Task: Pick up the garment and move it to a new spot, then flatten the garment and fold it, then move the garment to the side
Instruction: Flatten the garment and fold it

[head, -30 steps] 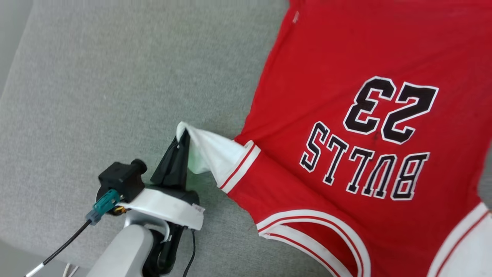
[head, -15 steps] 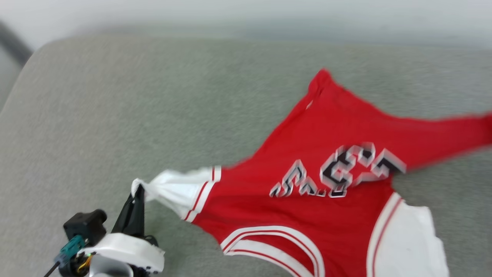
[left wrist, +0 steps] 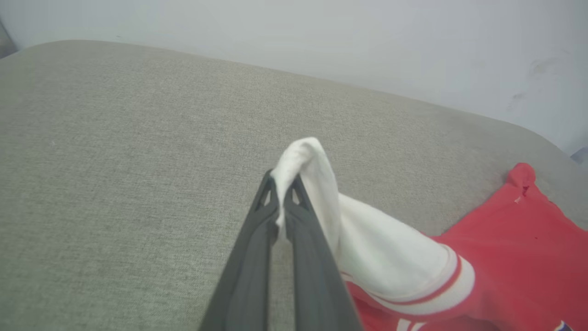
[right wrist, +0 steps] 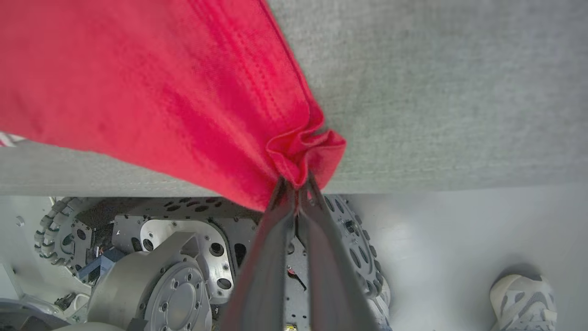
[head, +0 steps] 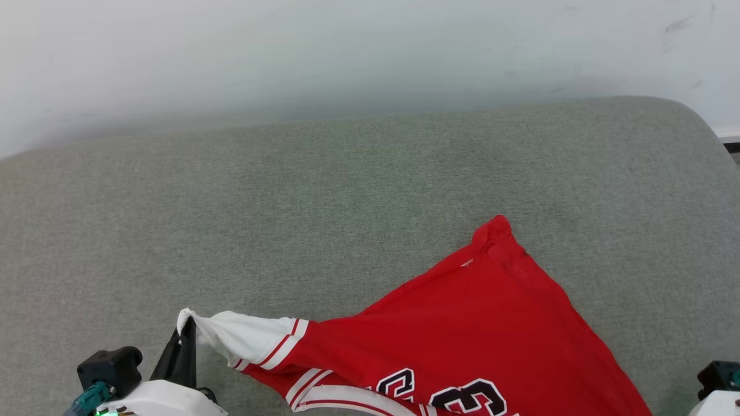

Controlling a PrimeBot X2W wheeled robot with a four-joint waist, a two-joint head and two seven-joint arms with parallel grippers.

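Note:
The garment [head: 462, 323] is a red jersey with white sleeves, lying on the grey cushion at the lower right of the head view. Its black number print is cut off by the bottom edge. My left gripper [head: 186, 329] is shut on the tip of one white sleeve, which is stretched out to the left. In the left wrist view the fingertips [left wrist: 282, 186] pinch the sleeve's white fold [left wrist: 312, 174]. My right gripper [right wrist: 296, 186] is shut on a bunched red corner of the garment [right wrist: 138, 82], out past the cushion's near edge.
The grey cushion [head: 289, 202] spreads wide to the left and far side, ending at a white wall [head: 289, 58]. Below the cushion's edge, the right wrist view takes in my wheeled base [right wrist: 161, 257], pale floor and a person's shoe [right wrist: 523, 299].
The head camera has swung upward, so the wall now shows and the print sits at the bottom edge. The left gripper keeps its hold on the sleeve, and the garment looks drawn tauter.

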